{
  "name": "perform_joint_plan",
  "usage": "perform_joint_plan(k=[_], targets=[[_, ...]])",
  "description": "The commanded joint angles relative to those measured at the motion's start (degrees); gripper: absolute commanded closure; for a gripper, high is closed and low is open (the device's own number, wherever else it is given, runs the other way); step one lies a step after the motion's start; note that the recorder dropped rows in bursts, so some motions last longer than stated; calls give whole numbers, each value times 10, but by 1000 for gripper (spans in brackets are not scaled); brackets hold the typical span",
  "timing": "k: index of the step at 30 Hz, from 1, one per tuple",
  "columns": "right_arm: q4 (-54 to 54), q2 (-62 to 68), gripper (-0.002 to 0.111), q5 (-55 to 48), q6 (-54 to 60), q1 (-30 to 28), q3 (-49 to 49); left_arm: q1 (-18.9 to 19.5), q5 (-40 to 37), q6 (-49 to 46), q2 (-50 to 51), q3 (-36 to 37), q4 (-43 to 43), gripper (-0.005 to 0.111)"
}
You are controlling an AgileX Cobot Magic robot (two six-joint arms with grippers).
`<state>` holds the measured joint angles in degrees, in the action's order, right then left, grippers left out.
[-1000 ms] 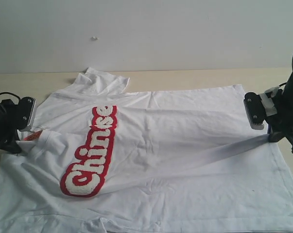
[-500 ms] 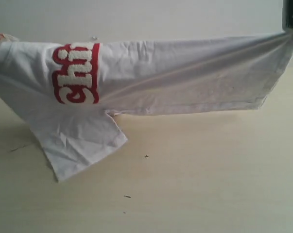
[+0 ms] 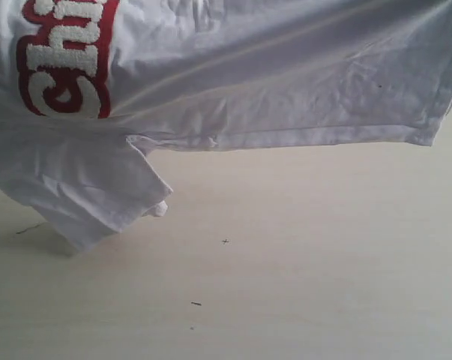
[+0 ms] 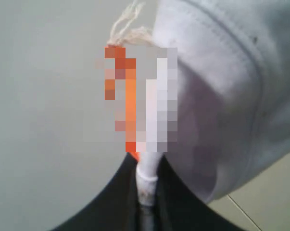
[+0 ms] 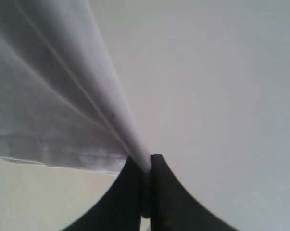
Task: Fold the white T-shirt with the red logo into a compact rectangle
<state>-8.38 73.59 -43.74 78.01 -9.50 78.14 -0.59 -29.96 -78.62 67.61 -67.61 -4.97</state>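
The white T-shirt (image 3: 270,67) hangs in the air across the top of the exterior view, stretched between both arms, with its hem edge low on the right. One sleeve (image 3: 83,187) droops down to the table at the left. Part of the red logo (image 3: 64,60) shows at the upper left. Both grippers are out of the exterior view. My left gripper (image 4: 147,180) is shut on the shirt's neck edge (image 4: 221,57) beside the orange tag (image 4: 130,96). My right gripper (image 5: 147,166) is shut on the gathered middle of the shirt's bottom hem.
The light wooden table (image 3: 308,262) lies bare below the shirt, with a few small dark specks (image 3: 196,304) on it.
The shirt has gone from lying flat on the table to hanging in the air, and since half a second ago it has risen further and come closer to the camera.
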Motion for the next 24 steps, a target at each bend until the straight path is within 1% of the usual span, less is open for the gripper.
perform_joint_plan(k=[1, 3, 6, 10, 12, 17, 20, 22, 24], targets=[[-5, -27, 108, 13, -33, -1, 6, 1, 10, 46, -35, -3, -12, 107], [-29, -38, 108, 8, -33, -1, 6, 1, 4, 59, -50, -3, -12, 107], [-54, -48, 108, -18, -31, -1, 6, 1, -26, 81, -68, -3, -12, 107], [-66, -48, 108, -95, -31, -1, 6, 0, -99, 85, -76, -3, -12, 107], [-72, -48, 108, -121, -35, -1, 6, 0, -120, 89, -77, -3, -2, 107], [-125, -71, 108, -130, -49, -1, 6, -1, -119, 119, -98, -3, 6, 107], [-144, -79, 108, -129, -36, -1, 14, -1, -117, 153, -105, -11, -23, 107], [-156, -77, 108, -131, -42, -1, 17, -1, -129, 163, -104, -21, -21, 107], [-155, -65, 108, -139, -74, -1, 17, -1, -145, 165, -89, -25, -14, 107]])
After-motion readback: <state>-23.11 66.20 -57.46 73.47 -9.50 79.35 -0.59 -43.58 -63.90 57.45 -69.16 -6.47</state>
